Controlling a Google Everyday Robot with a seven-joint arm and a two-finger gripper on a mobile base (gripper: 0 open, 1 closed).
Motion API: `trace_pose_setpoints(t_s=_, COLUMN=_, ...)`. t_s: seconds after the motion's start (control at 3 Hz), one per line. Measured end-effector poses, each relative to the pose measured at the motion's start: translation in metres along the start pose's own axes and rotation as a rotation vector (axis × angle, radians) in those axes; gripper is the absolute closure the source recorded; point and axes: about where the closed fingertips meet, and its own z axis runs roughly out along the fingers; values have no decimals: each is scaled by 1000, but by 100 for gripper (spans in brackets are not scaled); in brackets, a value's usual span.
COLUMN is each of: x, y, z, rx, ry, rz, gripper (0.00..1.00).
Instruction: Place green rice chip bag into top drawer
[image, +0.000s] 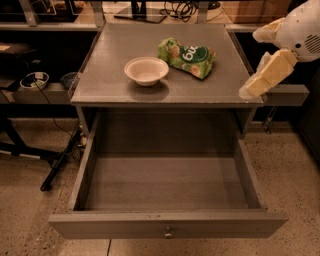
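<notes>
Crinkled bright green rice chip bag (187, 56) lies ungrasped on grey cabinet top (110, 75), upper centre. Wide grey wooden top drawer (167, 226) already open, bag not inside. Cream two-finger gripper (254, 64) at upper right, fingers spread, holding nothing. Grasp and transfer still to do.

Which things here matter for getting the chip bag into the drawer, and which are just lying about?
For the job:
- chip bag, on the cabinet top
- drawer, pulled open
- hand, open, at the cabinet's right edge, clear of the bag

Lying about:
- white bowl, left of the bag
- black stand leg, on the floor at left
</notes>
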Motion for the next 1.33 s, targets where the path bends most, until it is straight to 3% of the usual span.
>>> trace_pose_setpoints(t_s=0.33, x=-5, y=-5, z=8, rx=59, ry=-44, rz=-22, gripper=0)
trace_pose_setpoints(t_s=1.0, x=-30, y=-52, z=6, rx=287, ry=-228, rz=-23, gripper=0)
trace_pose_setpoints(t_s=1.33, x=-48, y=-79, z=1, rx=388, ry=-263, rz=-32, gripper=0)
